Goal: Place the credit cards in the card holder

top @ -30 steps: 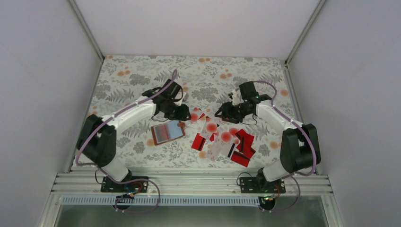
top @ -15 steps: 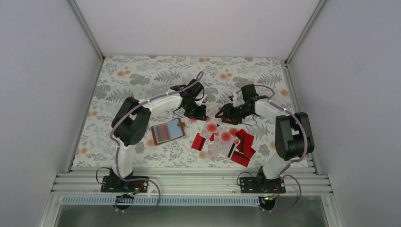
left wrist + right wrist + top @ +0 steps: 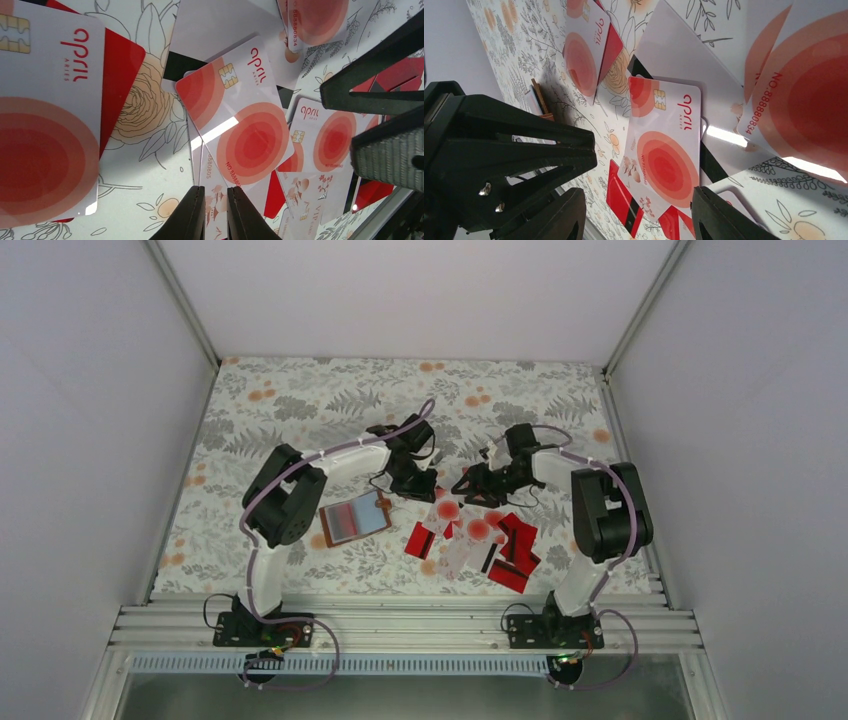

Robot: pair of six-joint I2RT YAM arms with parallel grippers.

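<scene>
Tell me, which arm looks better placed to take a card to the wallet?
Left. The left gripper pinches a white card, and the card holder lies on its side. The right gripper is open, holding nothing.

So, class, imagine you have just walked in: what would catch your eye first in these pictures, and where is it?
First, the scatter of credit cards, red ones and white ones with red blotches, overlapping on the flowered table right of centre. The left pincer and the right pincer hang close over the pile's far edge, facing each other. The open card holder lies apart, left of the pile.
</scene>
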